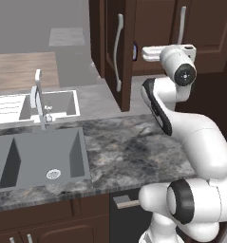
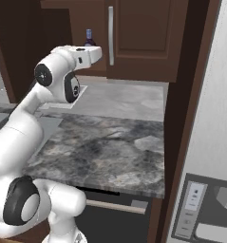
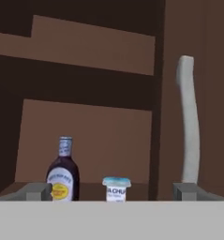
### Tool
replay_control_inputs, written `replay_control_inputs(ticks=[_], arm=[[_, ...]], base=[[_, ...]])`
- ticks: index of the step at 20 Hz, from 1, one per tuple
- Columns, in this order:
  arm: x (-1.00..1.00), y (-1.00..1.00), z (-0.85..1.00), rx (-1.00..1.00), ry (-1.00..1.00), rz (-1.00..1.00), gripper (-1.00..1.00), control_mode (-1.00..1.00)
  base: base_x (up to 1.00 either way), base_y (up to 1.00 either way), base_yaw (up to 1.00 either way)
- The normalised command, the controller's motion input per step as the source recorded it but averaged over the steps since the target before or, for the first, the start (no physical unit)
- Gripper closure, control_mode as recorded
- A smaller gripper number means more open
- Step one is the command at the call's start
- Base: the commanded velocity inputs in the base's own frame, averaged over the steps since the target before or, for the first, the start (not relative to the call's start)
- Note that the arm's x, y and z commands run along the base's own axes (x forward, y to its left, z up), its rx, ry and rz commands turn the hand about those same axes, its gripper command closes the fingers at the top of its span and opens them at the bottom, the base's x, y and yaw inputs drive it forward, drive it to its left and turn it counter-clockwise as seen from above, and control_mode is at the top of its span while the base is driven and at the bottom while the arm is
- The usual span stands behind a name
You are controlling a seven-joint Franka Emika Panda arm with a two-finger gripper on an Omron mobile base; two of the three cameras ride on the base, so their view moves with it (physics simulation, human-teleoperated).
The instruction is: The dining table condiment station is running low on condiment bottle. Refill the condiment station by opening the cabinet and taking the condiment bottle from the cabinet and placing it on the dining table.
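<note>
Fingers (image 3: pixel 111 191) wide; condiment bottle (image 3: pixel 63 172) in open cabinet (image 3: pixel 85 117).

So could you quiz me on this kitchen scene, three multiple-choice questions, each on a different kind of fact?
1. Where does the condiment bottle stand?
A. on the cabinet shelf
B. in the sink
C. on the stone counter

2. How many things are on that shelf?
A. one
B. two
C. four

3. How is the left cabinet door?
A. shut
C. missing
B. swung open

Answers:
1 A: in the hand view it stands inside the cabinet.
2 B: the bottle and a small white cup beside it.
3 B: in the left base view the door stands out over the counter.
</note>
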Motion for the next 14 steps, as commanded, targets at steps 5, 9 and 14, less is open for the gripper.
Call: replay_control_inputs(ticks=[5, 9, 14], arm=[[0.0, -0.48, 0.0, 0.0, -0.03, 0.0, -1.0, -1.0], [-0.01, -0.52, 0.0, 0.0, -0.08, 0.0, -1.0, -1.0], [0.06, -0.32, 0.0, 0.01, -0.04, 0.01, -1.0, -1.0]], base=[[0.0, 0.0, 0.0], [0.0, 0.0, 0.0], [0.0, 0.0, 0.0]])
